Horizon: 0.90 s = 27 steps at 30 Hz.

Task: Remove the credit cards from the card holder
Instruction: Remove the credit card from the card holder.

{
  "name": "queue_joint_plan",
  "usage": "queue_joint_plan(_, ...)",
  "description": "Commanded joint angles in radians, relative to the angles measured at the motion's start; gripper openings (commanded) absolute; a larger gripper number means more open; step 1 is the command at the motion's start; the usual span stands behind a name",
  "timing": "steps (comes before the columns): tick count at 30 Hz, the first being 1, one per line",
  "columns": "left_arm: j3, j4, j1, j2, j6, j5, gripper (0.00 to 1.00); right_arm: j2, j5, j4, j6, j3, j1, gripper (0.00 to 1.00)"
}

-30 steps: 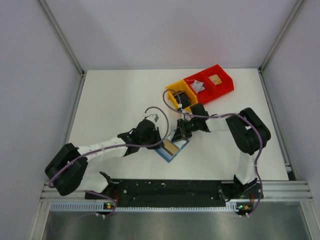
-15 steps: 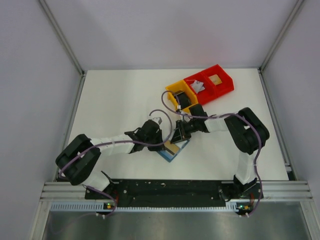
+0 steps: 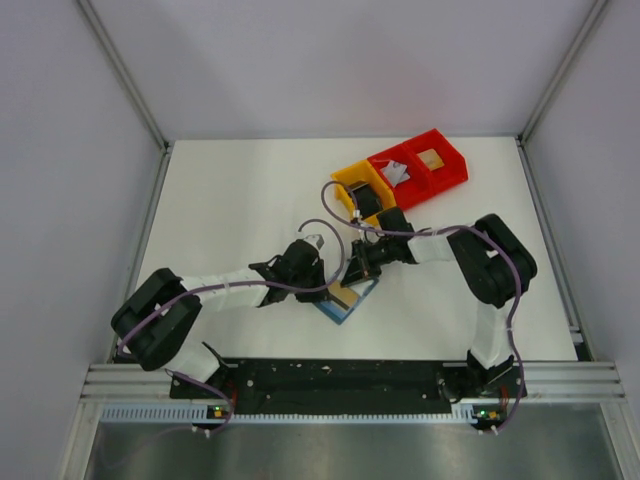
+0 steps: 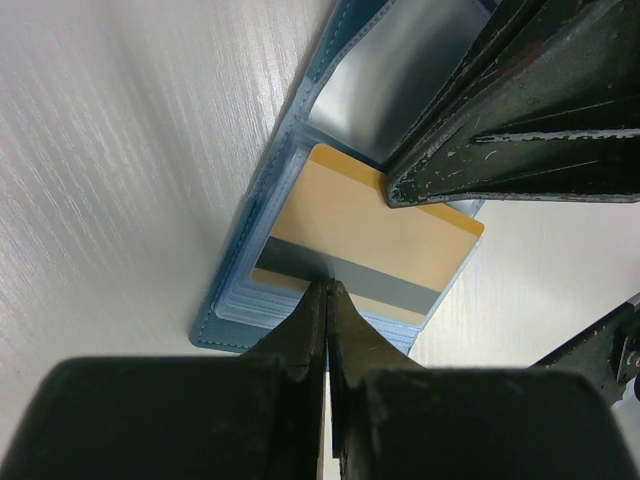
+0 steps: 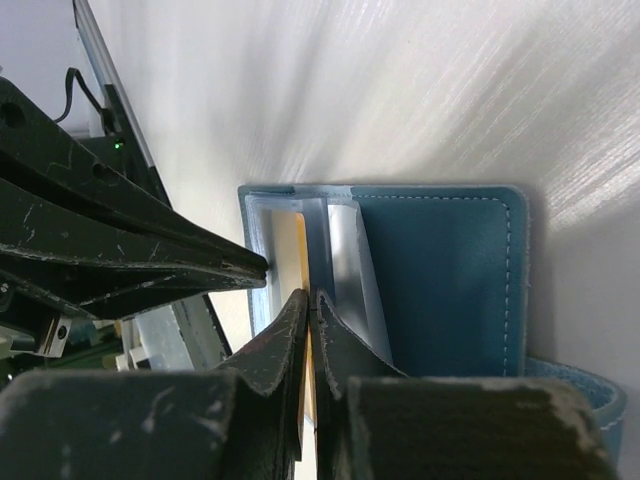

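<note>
The teal-blue card holder lies open on the table between both arms. A tan-yellow credit card with a grey stripe sticks partly out of its clear sleeves. My left gripper is shut, its tips pressing on the sleeves at the card's lower edge. My right gripper is shut on the opposite edge of that tan-yellow card, beside the shiny pale inside of the holder. From above, the left gripper and the right gripper meet over the holder. No other cards show in the holder.
A yellow bin and a red two-compartment bin stand just behind the right arm, with small items inside. Metal frame rails run along both table sides and the near edge.
A second ago the left arm was already over the holder, and its elbow swung. Over the last half second neither arm has visibly moved.
</note>
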Motion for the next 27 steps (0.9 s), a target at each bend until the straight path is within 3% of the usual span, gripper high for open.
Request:
queue_joint_plan(1,-0.024,-0.053,0.001,0.007,0.019,-0.013,0.0,0.007,-0.021,0.005,-0.024,0.044,-0.005,0.0)
queue_joint_plan(15,-0.028,-0.058,0.001,0.006,0.027,-0.005,0.0,0.013,0.0,-0.006,-0.016,0.06,-0.036,0.0)
queue_joint_plan(21,-0.058,0.014,0.001,-0.089,-0.006,-0.051,0.0,0.016,-0.004,-0.006,-0.021,0.055,-0.033,0.0)
queue_joint_plan(24,-0.053,0.045,0.002,-0.131,0.01,-0.106,0.09,0.017,-0.006,-0.003,-0.021,0.052,-0.031,0.0)
queue_joint_plan(27,-0.032,0.045,0.016,-0.135,0.042,-0.162,0.1,0.017,-0.009,-0.001,-0.021,0.053,-0.03,0.0)
